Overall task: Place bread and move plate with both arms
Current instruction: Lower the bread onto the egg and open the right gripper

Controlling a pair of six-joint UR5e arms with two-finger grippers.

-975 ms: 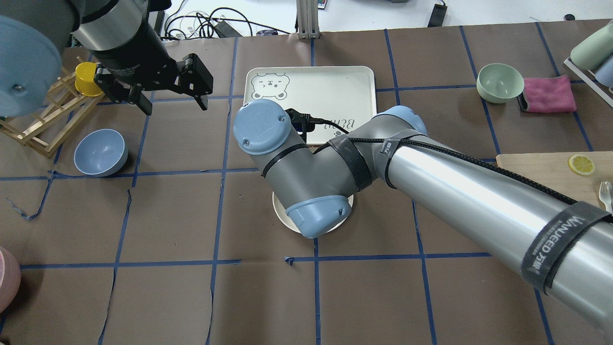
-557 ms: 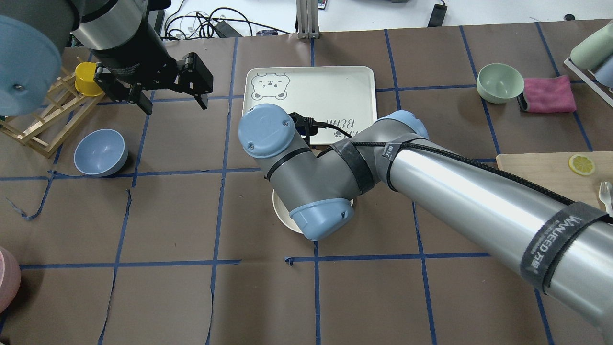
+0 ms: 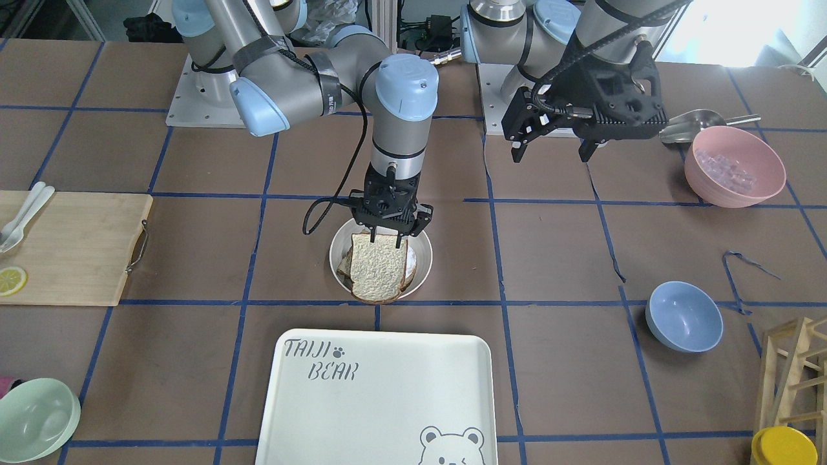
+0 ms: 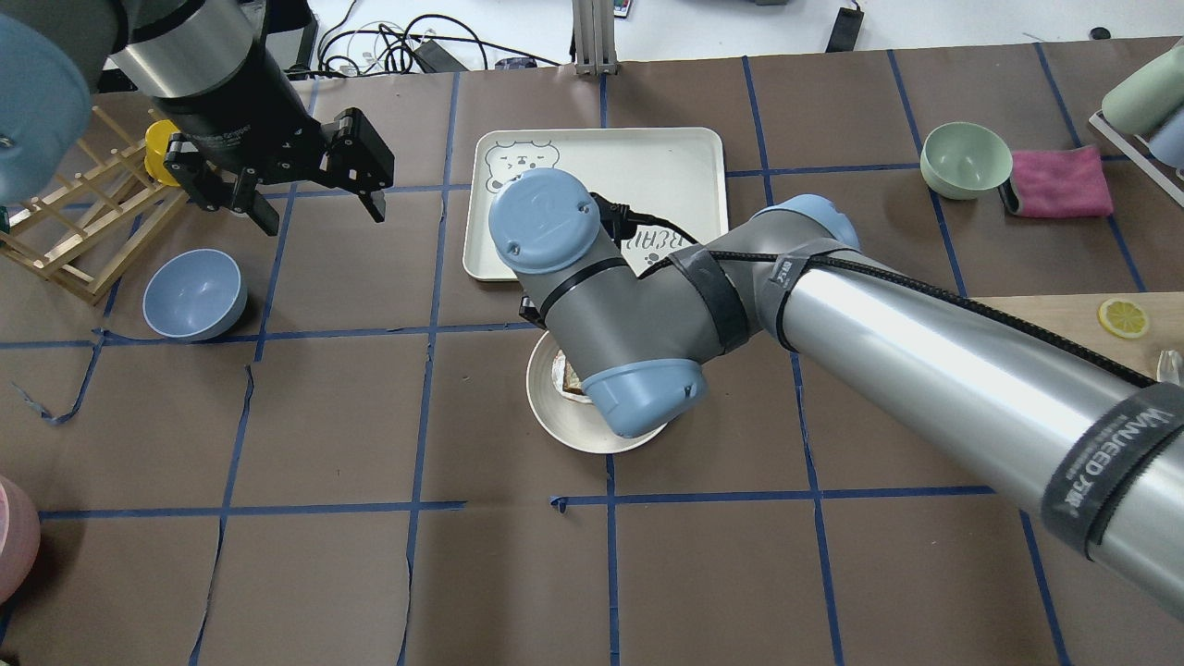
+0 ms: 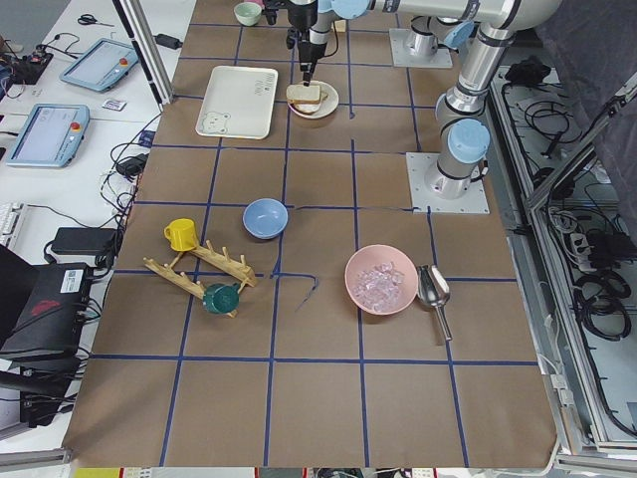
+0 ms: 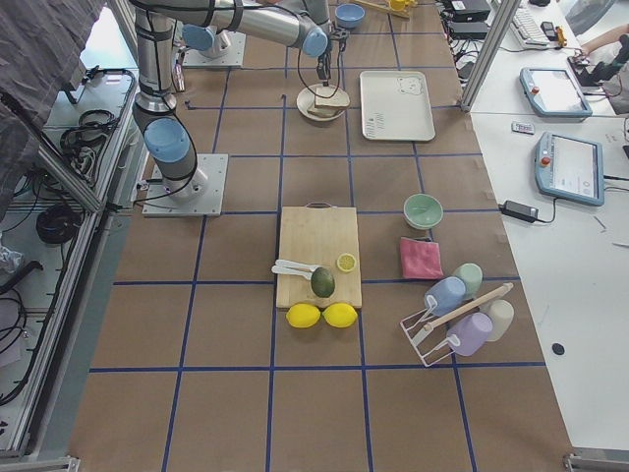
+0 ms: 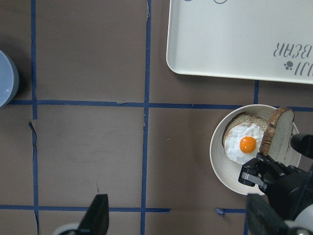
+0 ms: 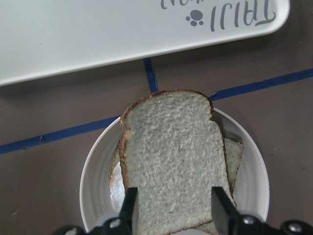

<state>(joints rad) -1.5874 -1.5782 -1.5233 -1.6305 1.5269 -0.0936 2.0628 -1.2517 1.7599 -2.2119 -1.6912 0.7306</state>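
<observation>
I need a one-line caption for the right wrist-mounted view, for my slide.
Right gripper releases the bread over the plate, above another slice; white tray beyond.

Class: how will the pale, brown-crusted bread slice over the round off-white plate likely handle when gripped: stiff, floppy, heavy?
Probably fairly stiff: the pale, brown-crusted bread slice looks flat as the right gripper lets go of one end. Likely light and crushable, given its porous crumb.
</observation>
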